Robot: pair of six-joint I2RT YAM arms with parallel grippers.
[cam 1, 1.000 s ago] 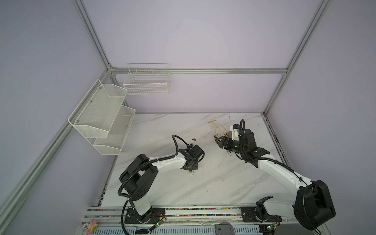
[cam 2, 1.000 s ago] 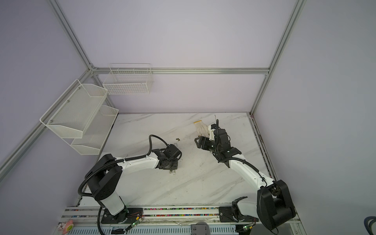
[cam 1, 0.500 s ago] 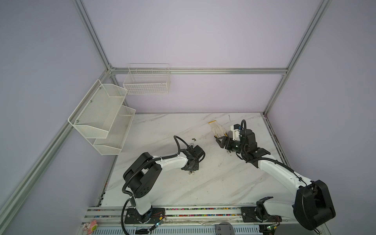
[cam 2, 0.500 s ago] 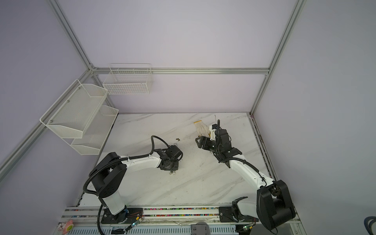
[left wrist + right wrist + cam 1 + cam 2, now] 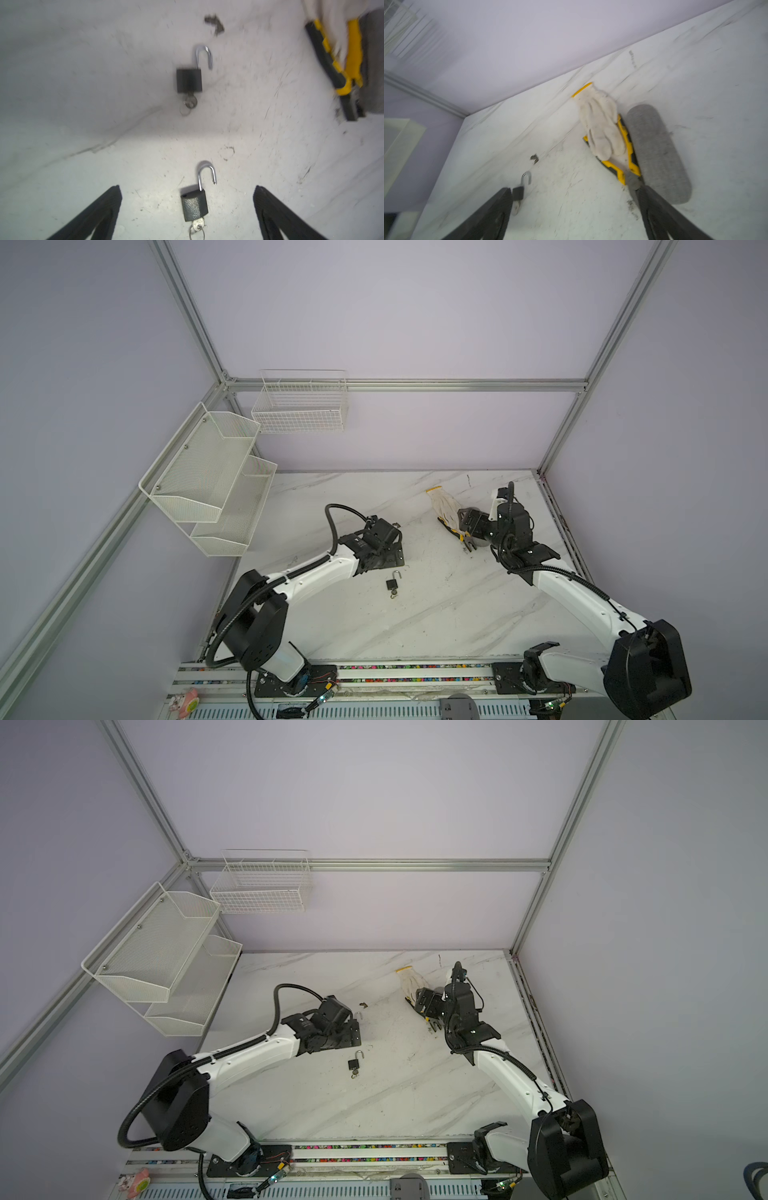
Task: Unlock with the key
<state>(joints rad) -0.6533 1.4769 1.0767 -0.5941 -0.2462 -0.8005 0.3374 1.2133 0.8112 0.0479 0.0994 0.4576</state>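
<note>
Nearer padlock (image 5: pixel 391 583): flat on the marble table (image 5: pixel 415 626), lower centre in both top views; shackle swung open, key (image 5: pixel 394 593) in the keyhole, nothing touching it.
Left gripper (image 5: pixel 384 558): just above that padlock in the frame, left of centre; released, its fingers (image 5: pixel 99 212) spread wide in the wrist view, the padlock lying loose between them.
Second padlock (image 5: pixel 189 81): further off, also open-shackled, second key (image 5: pixel 190 101) seated in it; in a top view only its shackle peeks past the left gripper's far edge.
Dark scrap (image 5: pixel 364 1005): small, just beyond the second padlock, centre of frame.
Right gripper (image 5: pixel 467 529): right of centre, released; fingers wide apart over bare table, holding nothing.
Pliers (image 5: pixel 631 151): yellow-and-black handles, beside the right gripper; one finger overlaps their tip in the blurred wrist view, contact unclear.
Long grey round-ended pad: alongside the pliers.
Glove (image 5: pixel 444 506): white, yellow cuff, draped over the pliers' handles.
Mesh shelves (image 5: pixel 199 472): left wall, upper left.
Wire basket (image 5: pixel 299 414): back wall, left of centre, upper frame.
</note>
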